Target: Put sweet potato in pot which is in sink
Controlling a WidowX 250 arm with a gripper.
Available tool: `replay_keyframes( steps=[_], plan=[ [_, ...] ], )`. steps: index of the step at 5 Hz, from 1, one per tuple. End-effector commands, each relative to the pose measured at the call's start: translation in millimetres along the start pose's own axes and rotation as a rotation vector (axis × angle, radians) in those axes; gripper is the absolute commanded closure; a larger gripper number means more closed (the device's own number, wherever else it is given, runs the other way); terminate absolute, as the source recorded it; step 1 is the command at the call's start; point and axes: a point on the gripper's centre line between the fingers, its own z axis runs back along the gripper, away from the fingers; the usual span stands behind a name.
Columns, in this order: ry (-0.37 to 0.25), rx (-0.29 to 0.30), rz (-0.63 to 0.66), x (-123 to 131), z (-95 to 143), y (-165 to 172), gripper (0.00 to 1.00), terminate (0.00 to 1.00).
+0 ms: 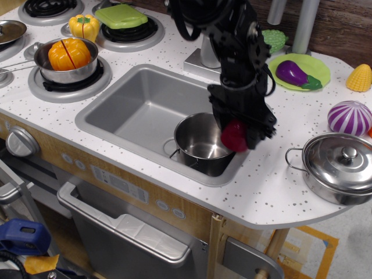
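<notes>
The dark red sweet potato (234,136) is held in my black gripper (238,131), which is shut on it. It hangs over the right rim of the shiny lidless pot (200,142), a little above it. The pot stands in the front right corner of the grey sink (133,110). My arm comes down from the top of the view and hides the back right of the sink.
A lidded steel pot (340,167) stands at the right. A striped purple ball (350,117), an eggplant on a green plate (297,73) and a corn cob (360,77) lie behind it. A pan with an orange toy (67,58) sits on the left burner.
</notes>
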Motion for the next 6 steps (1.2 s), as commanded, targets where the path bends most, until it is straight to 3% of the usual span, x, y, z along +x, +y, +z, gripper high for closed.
replay_keyframes(
  steps=[1, 2, 3, 5, 6],
  plan=[
    [-0.064, 0.048, -0.053, 17.3, 41.4, 27.9, 1.0, 0.0],
    [-0.077, 0.058, -0.064, 8.2, 36.4, 37.7, 1.0, 0.0],
    [-0.122, 0.061, -0.072, -0.2, 23.1, 42.0, 0.0, 0.0],
    [-0.148, 0.036, -0.073, 0.8, 17.3, 43.0, 0.0, 0.0],
    [-0.148, 0.036, -0.073, 0.8, 17.3, 43.0, 0.0, 1.0]
  ],
)
